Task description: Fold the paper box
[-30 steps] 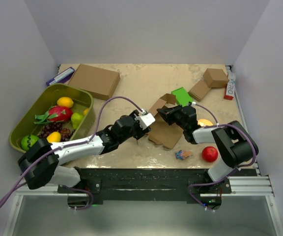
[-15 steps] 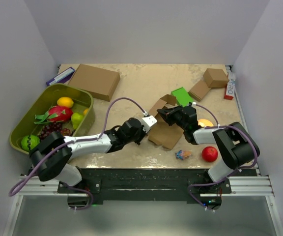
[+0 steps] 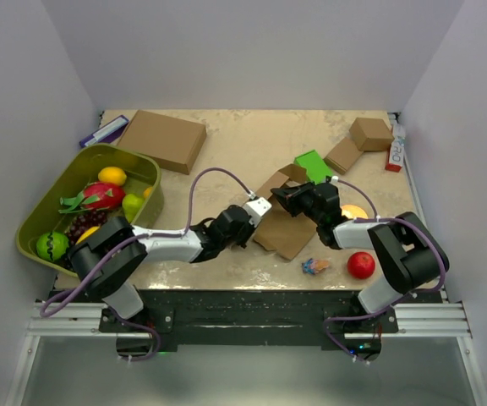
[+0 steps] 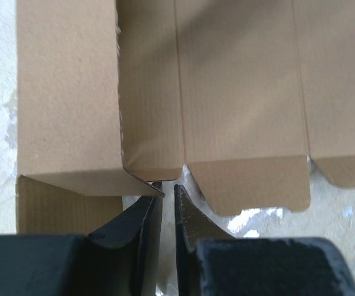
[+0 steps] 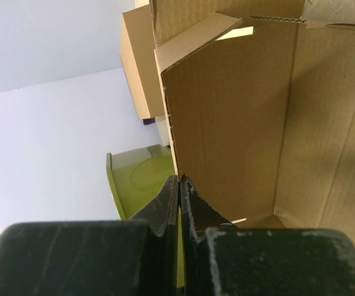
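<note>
Well, the bench [image 3: 243,139] carries everything here. At its left edge sits the green tub [image 3: 148,172] of fruit, and just behind it, toward the far left corner, lies a large flat brown box [image 3: 163,138]. The paper box [image 3: 284,235] lies between my two arms, near the middle of the near edge. It is an unfolded creased sheet, its far end lifted off the bench and its near flaps lying flat.

My left hand [image 4: 164,198] reaches in low from the left. Its fingers are drawn almost together on the corner of a raised side flap, at the sheet's left side. My right hand [image 5: 179,184] is clenched on the thin edge of the upturned far panel, holding that end up.

In the far right corner stand two small brown boxes [image 3: 369,134]. A green block [image 3: 314,163] lies just behind the sheet. A red apple [image 3: 361,265] and a small bright wrapped thing [image 3: 315,266] lie near the near right edge.
</note>
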